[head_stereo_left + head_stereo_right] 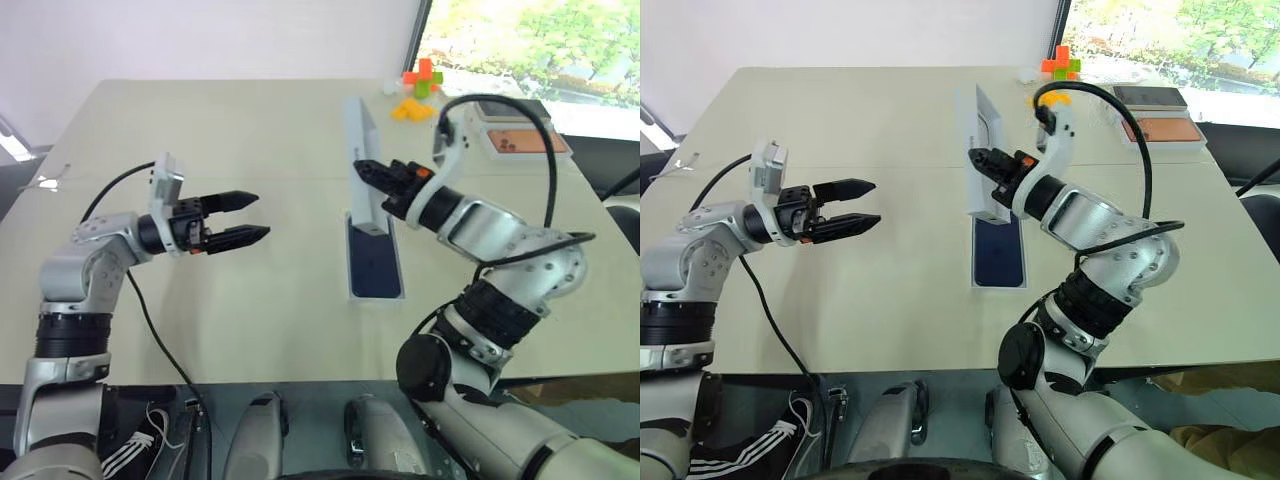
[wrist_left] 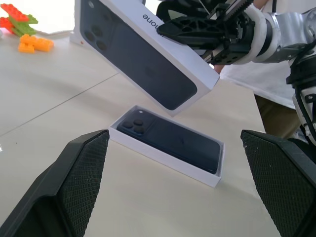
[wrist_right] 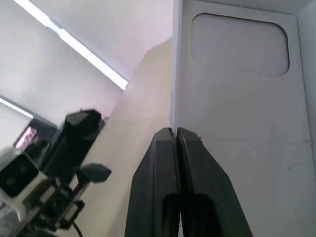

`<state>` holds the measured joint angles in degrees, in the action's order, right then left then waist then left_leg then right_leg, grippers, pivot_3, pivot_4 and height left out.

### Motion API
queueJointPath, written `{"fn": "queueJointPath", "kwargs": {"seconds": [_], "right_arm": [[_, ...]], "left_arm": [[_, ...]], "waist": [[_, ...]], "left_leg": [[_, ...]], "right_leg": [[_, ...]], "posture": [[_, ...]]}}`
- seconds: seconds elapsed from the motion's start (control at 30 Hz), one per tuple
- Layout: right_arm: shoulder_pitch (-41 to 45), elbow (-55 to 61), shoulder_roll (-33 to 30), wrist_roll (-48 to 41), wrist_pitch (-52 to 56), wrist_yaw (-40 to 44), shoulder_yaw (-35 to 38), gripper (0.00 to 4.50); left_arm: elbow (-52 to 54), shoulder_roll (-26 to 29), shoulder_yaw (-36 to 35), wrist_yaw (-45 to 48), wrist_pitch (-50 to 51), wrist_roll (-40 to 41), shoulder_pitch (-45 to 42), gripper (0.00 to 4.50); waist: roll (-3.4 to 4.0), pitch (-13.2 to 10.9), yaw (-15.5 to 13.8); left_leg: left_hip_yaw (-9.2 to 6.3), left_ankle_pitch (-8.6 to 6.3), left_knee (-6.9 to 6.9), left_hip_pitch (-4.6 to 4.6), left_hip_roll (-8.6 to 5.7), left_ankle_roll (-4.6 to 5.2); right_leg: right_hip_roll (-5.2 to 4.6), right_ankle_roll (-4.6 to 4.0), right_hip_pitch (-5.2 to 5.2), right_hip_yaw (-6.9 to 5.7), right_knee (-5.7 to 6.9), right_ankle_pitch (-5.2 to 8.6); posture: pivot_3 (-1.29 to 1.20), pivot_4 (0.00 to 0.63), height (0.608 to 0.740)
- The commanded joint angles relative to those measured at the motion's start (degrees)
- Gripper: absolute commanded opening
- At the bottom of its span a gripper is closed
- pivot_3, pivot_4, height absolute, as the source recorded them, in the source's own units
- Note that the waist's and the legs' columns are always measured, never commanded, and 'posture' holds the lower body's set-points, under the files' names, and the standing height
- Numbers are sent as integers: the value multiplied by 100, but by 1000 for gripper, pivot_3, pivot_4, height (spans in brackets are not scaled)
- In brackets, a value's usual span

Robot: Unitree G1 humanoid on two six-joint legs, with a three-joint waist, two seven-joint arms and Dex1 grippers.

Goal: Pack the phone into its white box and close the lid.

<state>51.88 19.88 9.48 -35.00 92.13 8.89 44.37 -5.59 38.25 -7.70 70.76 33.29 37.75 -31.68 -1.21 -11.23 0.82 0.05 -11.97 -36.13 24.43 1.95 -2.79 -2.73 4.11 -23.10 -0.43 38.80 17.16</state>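
Left wrist view: phone [image 2: 170, 143] boxed, my right gripper [image 1: 372, 173] pinches the lid [image 2: 148, 54] above the box [image 2: 165, 157], left gripper [image 1: 248, 218] agape; next, level and lower it squarely.

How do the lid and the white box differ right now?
The lid is up off the table, tilted on edge, pinched at its rim by the right gripper; the white box lies flat on the table. The lid's cavity is empty; the box holds the phone. Both are shallow white rectangles.
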Motion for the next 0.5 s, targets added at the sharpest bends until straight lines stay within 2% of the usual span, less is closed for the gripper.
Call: {"fn": "queueJointPath", "kwargs": {"seconds": [0.03, 0.2, 0.33, 0.4, 0.5], "right_arm": [[178, -310, 1078, -688, 37, -564, 371, 34], [-212, -541, 1020, -1308, 37, -1129, 122, 34], [-24, -710, 959, -1686, 37, -1534, 411, 34], [-41, -732, 883, -1871, 37, -1649, 324, 34], [36, -847, 1006, -2185, 37, -1982, 574, 34]], "left_arm": [[164, 50, -159, -46, 2, 108, -45, 4500], [269, 75, -217, -122, 87, 182, 49, 4500], [374, 72, -244, -169, 133, 214, 124, 4500], [393, 69, -246, -184, 135, 223, 138, 4500], [375, 38, -209, -212, 125, 235, 105, 4500]], "waist": [[0, 0, 17], [4, -2, 54], [4, -2, 45], [4, -2, 41], [3, -2, 39]], "left_leg": [[1, 0, 1, 0, 0, 0], [11, 0, 9, 0, 5, 0], [12, 0, 10, 1, 10, 1], [17, 0, 7, 1, 8, 1], [20, 0, 4, 1, 8, 1]], "right_leg": [[0, 0, -2, 3, 3, 0], [11, -2, -30, 16, 30, 1], [14, -2, -30, 17, 30, 1], [10, -2, -29, 18, 29, 1], [10, -2, -29, 19, 29, 1]], "posture": [[0, 150, 739], [0, 150, 739], [0, 150, 739], [0, 150, 739], [0, 150, 739]]}}
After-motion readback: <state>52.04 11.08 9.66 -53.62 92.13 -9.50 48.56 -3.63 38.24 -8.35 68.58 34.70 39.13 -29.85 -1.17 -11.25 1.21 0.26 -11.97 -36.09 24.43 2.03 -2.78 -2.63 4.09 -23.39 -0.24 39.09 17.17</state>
